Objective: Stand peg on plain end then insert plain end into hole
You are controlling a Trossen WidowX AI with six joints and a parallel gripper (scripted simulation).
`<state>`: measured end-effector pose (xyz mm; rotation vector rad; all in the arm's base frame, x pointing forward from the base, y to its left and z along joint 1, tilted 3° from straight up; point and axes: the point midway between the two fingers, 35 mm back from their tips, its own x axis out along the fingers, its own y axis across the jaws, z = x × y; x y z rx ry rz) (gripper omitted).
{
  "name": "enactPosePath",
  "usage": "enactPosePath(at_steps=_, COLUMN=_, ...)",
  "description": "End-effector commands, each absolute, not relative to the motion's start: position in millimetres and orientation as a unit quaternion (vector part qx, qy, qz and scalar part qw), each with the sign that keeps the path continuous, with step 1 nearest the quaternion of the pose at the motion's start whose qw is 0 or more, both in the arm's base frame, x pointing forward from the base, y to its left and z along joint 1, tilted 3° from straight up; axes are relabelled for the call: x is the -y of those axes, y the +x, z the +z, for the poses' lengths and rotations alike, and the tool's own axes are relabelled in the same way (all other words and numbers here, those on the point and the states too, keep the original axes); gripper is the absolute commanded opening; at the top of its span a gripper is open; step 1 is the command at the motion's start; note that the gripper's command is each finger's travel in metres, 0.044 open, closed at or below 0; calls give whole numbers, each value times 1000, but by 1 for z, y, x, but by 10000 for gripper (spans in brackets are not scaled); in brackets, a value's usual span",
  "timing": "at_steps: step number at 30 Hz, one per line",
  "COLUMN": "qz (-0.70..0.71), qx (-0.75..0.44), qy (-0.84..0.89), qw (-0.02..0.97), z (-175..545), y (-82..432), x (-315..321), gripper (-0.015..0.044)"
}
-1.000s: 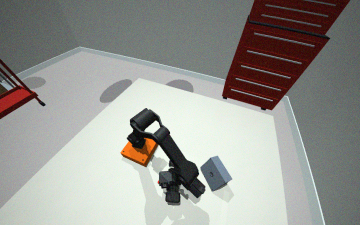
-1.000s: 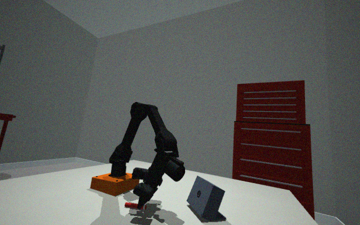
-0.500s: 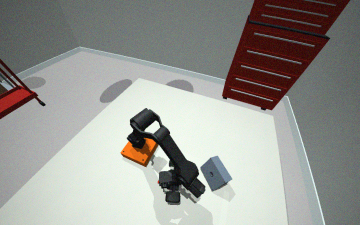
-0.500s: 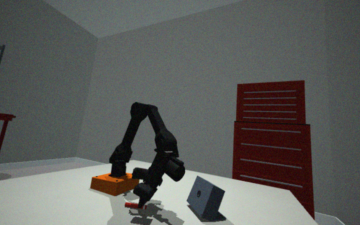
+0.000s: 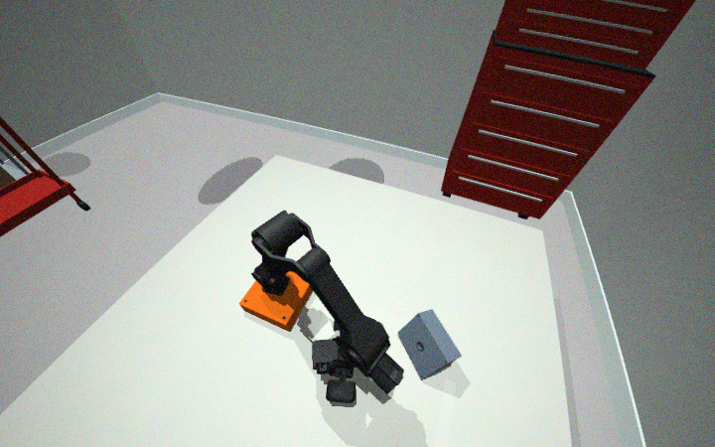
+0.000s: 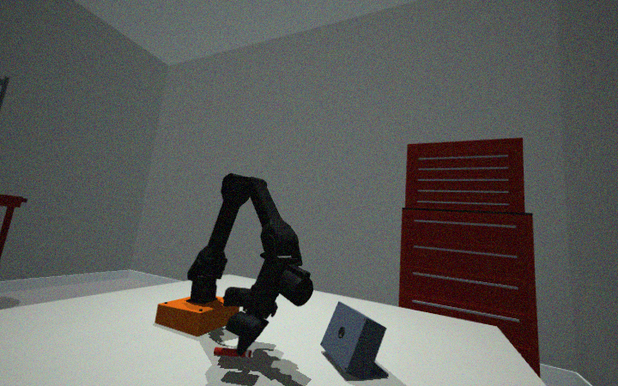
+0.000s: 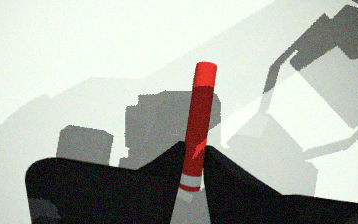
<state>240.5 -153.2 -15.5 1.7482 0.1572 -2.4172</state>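
The red peg (image 6: 225, 352) (image 7: 199, 112) lies about level, at or just above the table top. Its white band shows near the lower end in the wrist view, between my fingers, and its plain end points away from them. My gripper (image 6: 242, 352) (image 7: 194, 149) is shut on the peg near the banded end. In the top view the arm hides the peg. The sloped grey-blue panel (image 5: 432, 347) (image 6: 347, 338) stands to the right of the gripper, with one round hole (image 5: 419, 346) (image 6: 342, 332) in its face.
The orange base block (image 5: 271, 305) (image 6: 190, 316) of the arm stands to the left of the gripper on the white table (image 5: 182, 333) (image 6: 85, 345). A red drawer cabinet (image 5: 537, 122) (image 6: 467, 250) stands beyond the table. Arm shadows fall around the peg.
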Motion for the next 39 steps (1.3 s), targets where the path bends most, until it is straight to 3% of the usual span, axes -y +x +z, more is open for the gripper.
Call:
enactPosePath(at_steps=1, qz=-795, qx=-54, qy=599, qw=77, z=-12, y=240, x=153, gripper=49)
enactPosePath(at_steps=39, qz=-687, qx=-66, qy=721, qw=67, z=7, y=223, x=157, gripper=49)
